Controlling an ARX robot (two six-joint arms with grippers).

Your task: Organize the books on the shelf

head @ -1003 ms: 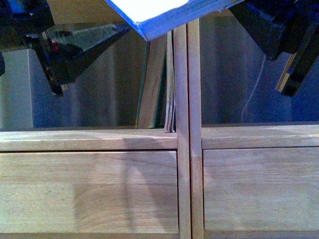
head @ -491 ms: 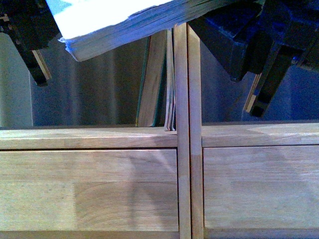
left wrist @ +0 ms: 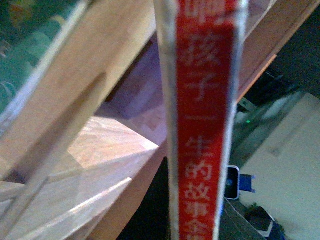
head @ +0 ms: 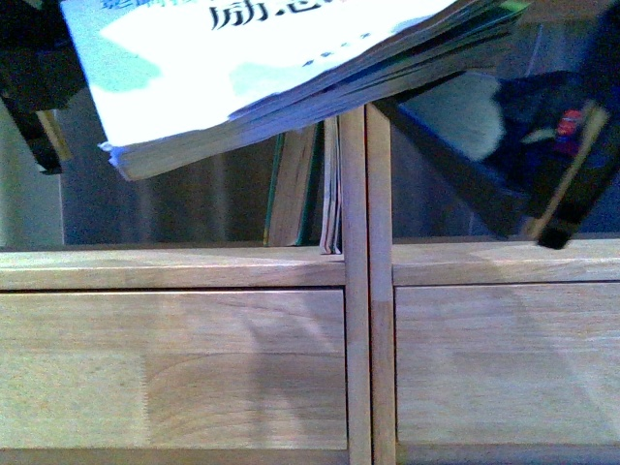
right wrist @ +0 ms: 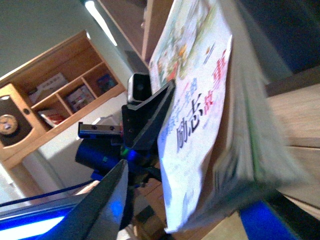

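Change from half a second before is seen mainly in the white and pale-blue paperback book (head: 281, 68). It is now held lower and fuller in the front view, so that more of its cover is shown, with its lettering. It is tilted, with its left corner lowest, and is carried in the air in front of the light-wood shelving unit (head: 174, 378), across the twin central uprights (head: 366, 291) and not in any compartment. The left pincer (head: 44, 116) has been shifted nearer the left edge and is clamped on the book. One finger is seen pressed on the cover in the right wrist view. The right pincer (head: 572, 165) has been moved lower and to the right. Its jaws are spread, and whether they touch the book cannot be told. The brown book with teal edges (head: 295, 189) and the thin pale booklets (head: 331, 189) are unchanged, upright in the left compartment against the uprights.

Large dark characters "励志" are read on the cover, with red "故事" beside them. On the red spine, white characters "孩子一生的故事" are read.
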